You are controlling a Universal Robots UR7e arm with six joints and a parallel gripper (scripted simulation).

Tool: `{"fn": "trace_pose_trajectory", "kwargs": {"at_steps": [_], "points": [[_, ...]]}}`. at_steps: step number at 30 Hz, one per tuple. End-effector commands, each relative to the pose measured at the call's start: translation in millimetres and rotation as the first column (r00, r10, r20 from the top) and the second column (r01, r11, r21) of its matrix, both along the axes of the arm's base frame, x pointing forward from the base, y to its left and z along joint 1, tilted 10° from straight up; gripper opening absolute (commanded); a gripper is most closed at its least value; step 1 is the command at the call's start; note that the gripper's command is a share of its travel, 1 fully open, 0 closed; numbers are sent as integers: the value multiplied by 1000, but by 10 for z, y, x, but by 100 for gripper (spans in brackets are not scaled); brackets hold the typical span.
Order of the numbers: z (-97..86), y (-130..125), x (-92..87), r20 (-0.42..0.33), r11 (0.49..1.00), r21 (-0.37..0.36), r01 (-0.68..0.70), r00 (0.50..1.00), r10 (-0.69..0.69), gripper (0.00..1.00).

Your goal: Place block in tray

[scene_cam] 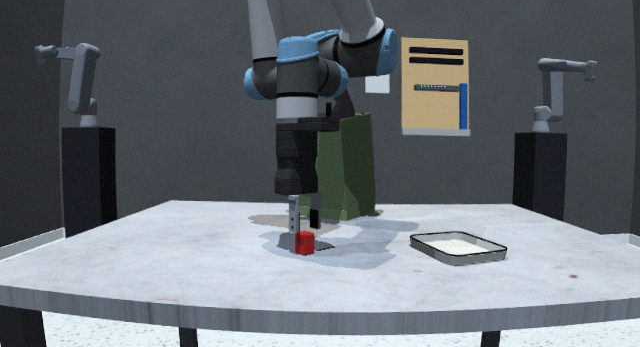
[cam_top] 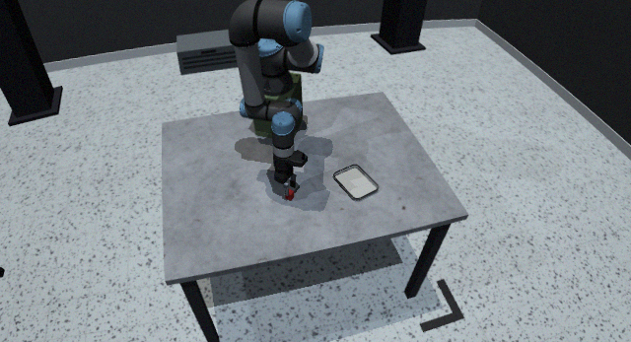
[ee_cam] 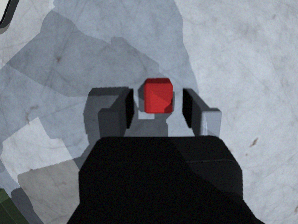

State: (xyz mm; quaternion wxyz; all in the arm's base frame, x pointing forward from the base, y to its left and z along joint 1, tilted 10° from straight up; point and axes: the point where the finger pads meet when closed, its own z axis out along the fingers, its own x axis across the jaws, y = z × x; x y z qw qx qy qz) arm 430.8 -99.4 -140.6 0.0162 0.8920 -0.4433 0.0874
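There is one red block (scene_cam: pixel 304 242) on the bench (scene_cam: pixel 150 267). There is one white tray (scene_cam: pixel 457 248) on it too. One big robot arm (scene_cam: pixel 297 87) reaches down, and it has two fingers (scene_cam: pixel 294 213). Two small gray robot arms (scene_cam: pixel 80 77) stand on two black stands (scene_cam: pixel 89 177) at the back. One yellow board (scene_cam: pixel 435 87) hangs on the wall.
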Motion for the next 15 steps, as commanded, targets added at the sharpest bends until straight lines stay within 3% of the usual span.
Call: {"fn": "trace_pose_trajectory", "kwargs": {"at_steps": [1, 10, 15], "points": [[4, -1, 3, 1, 1000, -1, 0, 1000, 0, 86], [-20, -4, 7, 1, 1000, -1, 0, 1000, 0, 86], [-127, -15, 22, 1, 1000, -1, 0, 1000, 0, 86]]}}
